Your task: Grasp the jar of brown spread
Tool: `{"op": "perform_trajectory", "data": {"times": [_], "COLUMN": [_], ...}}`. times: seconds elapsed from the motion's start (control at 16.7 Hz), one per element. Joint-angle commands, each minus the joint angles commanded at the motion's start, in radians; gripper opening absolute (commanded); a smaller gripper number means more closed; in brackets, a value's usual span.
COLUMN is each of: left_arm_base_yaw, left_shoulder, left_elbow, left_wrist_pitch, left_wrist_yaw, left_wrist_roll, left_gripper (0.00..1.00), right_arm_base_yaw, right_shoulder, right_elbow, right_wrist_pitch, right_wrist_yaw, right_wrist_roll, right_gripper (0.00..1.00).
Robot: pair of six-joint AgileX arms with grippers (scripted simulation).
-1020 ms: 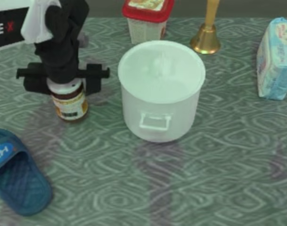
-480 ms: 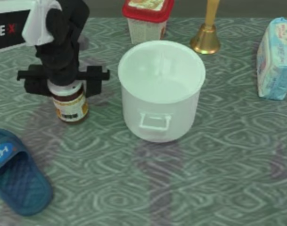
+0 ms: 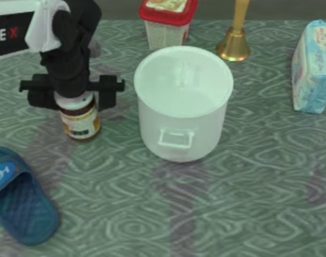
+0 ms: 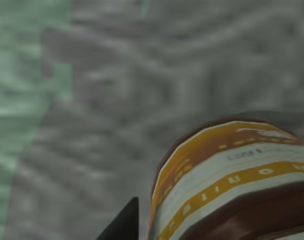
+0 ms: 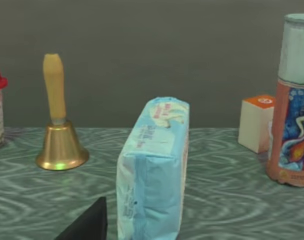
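Note:
The jar of brown spread [image 3: 80, 121] stands upright on the table's left side, brown with a white-and-orange label. My left gripper [image 3: 73, 92] comes down over its lid, which is hidden, its fingers closed in on the jar's upper sides. In the left wrist view the jar's label [image 4: 226, 180] fills the near corner and one dark fingertip [image 4: 126, 224] sits close beside it. My right gripper is out of the top view; only one of its fingertips [image 5: 89, 225] shows in the right wrist view, parked near a blue packet [image 5: 152, 170].
A large white open pot [image 3: 182, 101] stands just right of the jar. A red-lidded tub [image 3: 167, 19] and a brass bell [image 3: 235, 40] are at the back. A blue slipper [image 3: 18, 195] lies front left; the blue packet [image 3: 314, 67] is far right.
The left arm has shifted very slightly over the jar; the jar stays in place on the table.

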Motion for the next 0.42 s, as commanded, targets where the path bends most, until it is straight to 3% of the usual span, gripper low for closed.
{"op": "perform_trajectory", "data": {"times": [0.12, 0.42], "left_arm_base_yaw": [0.000, 0.000], "left_shoulder": [0.000, 0.000], "left_elbow": [0.000, 0.000], "left_wrist_pitch": [0.000, 0.000], "left_wrist_yaw": [0.000, 0.000], "left_wrist_roll": [0.000, 0.000], "left_gripper": [1.00, 1.00], "right_arm_base_yaw": [0.000, 0.000], "right_shoulder": [0.000, 0.000], "right_elbow": [0.000, 0.000], "right_wrist_pitch": [0.000, 0.000], "right_wrist_yaw": [0.000, 0.000], "right_wrist_roll": [0.000, 0.000], "right_gripper": [1.00, 1.00]}}
